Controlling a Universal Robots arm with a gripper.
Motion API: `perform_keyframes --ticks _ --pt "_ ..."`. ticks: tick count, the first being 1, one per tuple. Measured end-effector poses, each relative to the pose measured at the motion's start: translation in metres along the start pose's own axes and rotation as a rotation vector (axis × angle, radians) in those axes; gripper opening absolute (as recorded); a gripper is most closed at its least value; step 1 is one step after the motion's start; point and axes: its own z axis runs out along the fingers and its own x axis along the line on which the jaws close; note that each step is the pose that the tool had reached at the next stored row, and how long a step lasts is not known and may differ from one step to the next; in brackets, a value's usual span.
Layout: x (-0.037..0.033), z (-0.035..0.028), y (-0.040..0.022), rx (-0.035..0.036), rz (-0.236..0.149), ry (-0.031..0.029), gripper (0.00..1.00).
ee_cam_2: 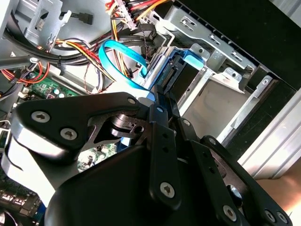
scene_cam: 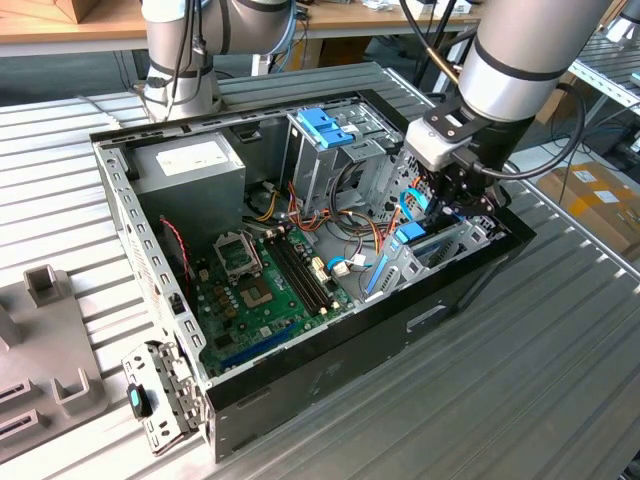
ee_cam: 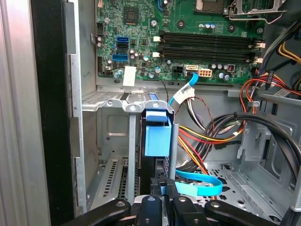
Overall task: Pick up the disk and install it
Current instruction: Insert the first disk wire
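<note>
Exterior view: the open black desktop computer case (scene_cam: 330,390) lies on the ribbed metal counter (scene_cam: 560,380), its silver drive bay (scene_cam: 455,245) at three o'clock. The flat silver-grey disk with blue plastic rails (ee_cam: 157,134) stands on edge, seemingly partway into that bay, not fully seated. The black jaws (ee_cam: 162,200) appear pinched onto its edge.

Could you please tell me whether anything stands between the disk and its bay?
Nothing visible does. The disk stands edgewise in the bay, with the gripper at its edge. The blue cable lies beside it, not across.
</note>
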Motion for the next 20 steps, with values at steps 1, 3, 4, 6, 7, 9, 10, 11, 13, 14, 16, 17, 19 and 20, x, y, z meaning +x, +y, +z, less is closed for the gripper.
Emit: perform_keyframes --ticks 1,3,4,6,7,9,10,11,13,14,16,17,19,20 --pt "0.0 0.0001 0.0 0.0 0.0 0.0 0.16" --pt "0.0 0.0002 0.0001 0.0 0.0 0.0 0.16" --pt "0.0 0.0006 0.0002 -0.0001 0.0 0.0003 0.16" --pt "0.0 0.0007 0.0002 -0.0001 0.0 0.0008 0.16" --pt "0.0 0.0007 0.0002 -0.0001 0.0 0.0008 0.16" --pt "0.0 0.0008 0.0002 -0.0001 0.0 0.0009 0.16" --pt "0.0 0.0007 0.0002 -0.0001 0.0 0.001 0.16" --pt "0.0 0.0008 0.0002 -0.0001 0.0 0.0011 0.16" --pt "0.0 0.0009 0.0002 0.0 0.0 0.0009 0.17" --pt "0.0 0.0008 0.0002 -0.0001 0.0 0.0012 0.23" --pt "0.0 0.0007 0.0002 -0.0001 0.0 0.0016 0.35" --pt "0.0 0.0007 0.0002 -0.0001 0.0 0.0018 0.35" --pt "0.0 0.0007 0.0002 -0.0001 0.0 0.0019 0.42" --pt "-0.0001 -0.0002 0.0 -0.0001 0.0 0.0022 0.42"
